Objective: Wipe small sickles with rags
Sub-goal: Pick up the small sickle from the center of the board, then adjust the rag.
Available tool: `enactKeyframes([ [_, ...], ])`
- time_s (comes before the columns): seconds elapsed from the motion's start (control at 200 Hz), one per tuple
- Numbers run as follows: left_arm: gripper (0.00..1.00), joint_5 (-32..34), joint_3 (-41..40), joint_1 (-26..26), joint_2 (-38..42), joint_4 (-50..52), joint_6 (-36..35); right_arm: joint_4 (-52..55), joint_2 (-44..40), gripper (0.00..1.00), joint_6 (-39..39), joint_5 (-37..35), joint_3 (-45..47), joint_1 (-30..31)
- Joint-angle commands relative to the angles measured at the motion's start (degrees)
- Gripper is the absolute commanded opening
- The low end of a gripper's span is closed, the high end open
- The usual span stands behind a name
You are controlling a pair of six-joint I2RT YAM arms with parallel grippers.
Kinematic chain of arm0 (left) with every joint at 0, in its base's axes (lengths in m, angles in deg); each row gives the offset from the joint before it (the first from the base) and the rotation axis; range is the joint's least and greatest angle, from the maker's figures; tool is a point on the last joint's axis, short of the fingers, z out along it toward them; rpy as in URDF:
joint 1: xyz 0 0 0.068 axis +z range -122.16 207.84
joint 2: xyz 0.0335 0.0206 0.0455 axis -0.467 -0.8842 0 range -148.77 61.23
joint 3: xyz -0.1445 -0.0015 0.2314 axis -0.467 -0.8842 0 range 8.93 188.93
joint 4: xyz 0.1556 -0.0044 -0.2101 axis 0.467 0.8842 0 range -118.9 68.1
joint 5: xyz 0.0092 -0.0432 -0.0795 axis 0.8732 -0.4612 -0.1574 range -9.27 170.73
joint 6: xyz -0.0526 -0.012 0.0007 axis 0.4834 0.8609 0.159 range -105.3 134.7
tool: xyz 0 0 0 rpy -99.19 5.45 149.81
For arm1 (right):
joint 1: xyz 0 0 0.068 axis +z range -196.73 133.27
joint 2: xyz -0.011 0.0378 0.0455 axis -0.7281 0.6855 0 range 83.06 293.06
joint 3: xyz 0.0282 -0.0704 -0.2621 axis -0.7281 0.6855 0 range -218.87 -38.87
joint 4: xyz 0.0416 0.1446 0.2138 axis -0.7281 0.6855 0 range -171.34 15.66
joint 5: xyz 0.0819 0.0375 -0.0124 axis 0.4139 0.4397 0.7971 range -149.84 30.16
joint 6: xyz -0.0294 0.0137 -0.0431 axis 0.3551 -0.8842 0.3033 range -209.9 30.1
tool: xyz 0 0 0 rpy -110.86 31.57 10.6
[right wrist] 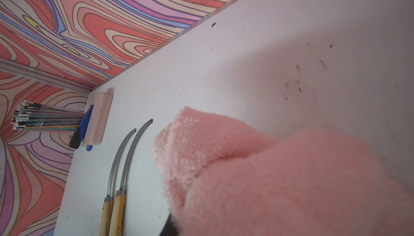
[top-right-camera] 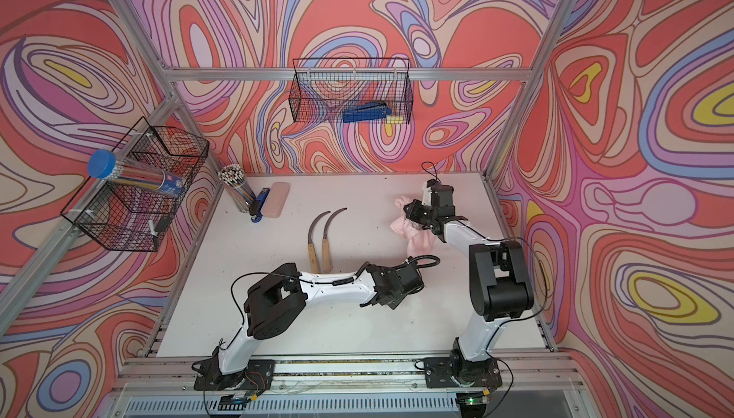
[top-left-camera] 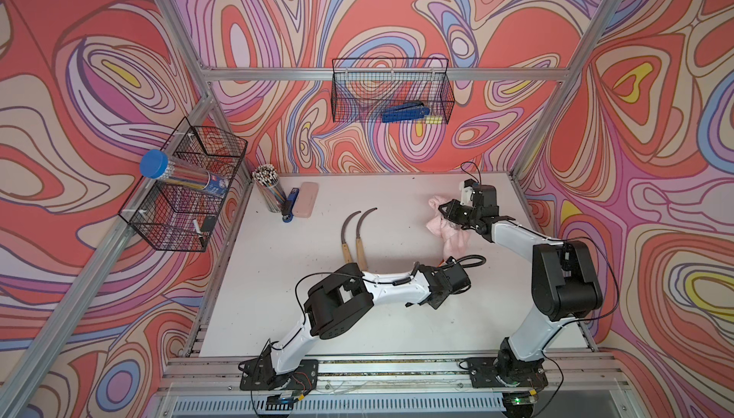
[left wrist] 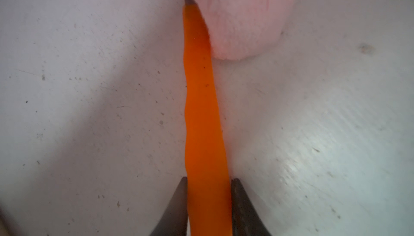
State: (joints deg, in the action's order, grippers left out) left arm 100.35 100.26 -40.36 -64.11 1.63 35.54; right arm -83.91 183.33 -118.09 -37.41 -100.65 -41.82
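Note:
Two small sickles with pale wooden handles (top-left-camera: pixel 346 251) (top-left-camera: pixel 360 253) lie side by side mid-table, also in the right wrist view (right wrist: pixel 116 210). A third sickle's orange handle (left wrist: pixel 201 111) runs from my left gripper (left wrist: pixel 208 180) toward the pink rag (left wrist: pixel 242 17), which covers its blade. The left jaws press on both sides of that handle. In both top views the left wrist (top-left-camera: pixel 445 281) hides this grip. My right gripper (top-left-camera: pixel 447 213) is shut on the rag (top-left-camera: pixel 456 237) (top-right-camera: pixel 421 239), bunched at the far right. The rag (right wrist: pixel 268 178) hides the right jaws.
A pencil cup (top-left-camera: pixel 270 193), a blue stapler (top-left-camera: pixel 289 207) and a rigid pink case (top-left-camera: pixel 308 199) stand at the back left of the white table (top-left-camera: pixel 317 316). Wire baskets hang on the back wall (top-left-camera: pixel 391 90) and the left wall (top-left-camera: pixel 186 185).

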Motion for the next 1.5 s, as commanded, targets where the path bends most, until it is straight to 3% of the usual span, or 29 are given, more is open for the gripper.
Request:
enactKeyframes([
  [0.0,0.21,-1.4,-2.8,0.0,-1.1,2.6,-0.2,-1.8,0.0,0.0,0.0,1.4,0.6,0.2],
  [0.22,0.12,-1.9,-3.6,0.1,0.3,3.6,0.8,-4.0,-1.6,0.0,-0.9,1.4,2.0,-0.9],
  [0.401,0.0,-3.4,-9.8,0.2,5.1,1.3,2.1,-5.1,-1.4,0.0,-4.5,4.6,0.1,-5.4],
  [0.816,0.0,-21.5,-24.8,9.0,18.6,-12.0,4.0,0.3,-14.9,0.0,-4.2,1.6,2.7,-7.1],
  [1.087,0.0,-25.2,-25.8,10.8,21.9,-12.9,3.4,2.7,-22.0,0.0,-3.0,-1.1,5.6,-7.0],
  [1.347,0.0,-26.8,-30.8,11.4,22.5,-15.0,3.2,2.2,-15.9,0.0,-5.9,2.5,1.3,-8.7],
  [1.492,0.0,-24.9,-35.7,11.4,23.9,-17.3,3.7,3.3,-12.5,0.0,-6.8,0.6,-2.4,-11.0],
])
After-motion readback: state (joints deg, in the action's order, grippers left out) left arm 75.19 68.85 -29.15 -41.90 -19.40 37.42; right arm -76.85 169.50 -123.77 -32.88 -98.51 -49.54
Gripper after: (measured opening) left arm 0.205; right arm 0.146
